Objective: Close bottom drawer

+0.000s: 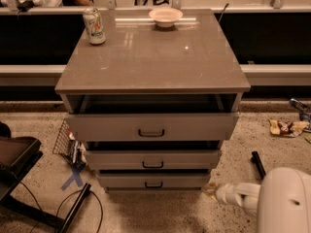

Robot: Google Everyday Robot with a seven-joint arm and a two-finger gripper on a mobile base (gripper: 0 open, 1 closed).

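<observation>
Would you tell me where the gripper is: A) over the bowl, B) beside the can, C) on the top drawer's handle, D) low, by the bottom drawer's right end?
D: the gripper sits near the floor, just off the right end of the bottom drawer.
</observation>
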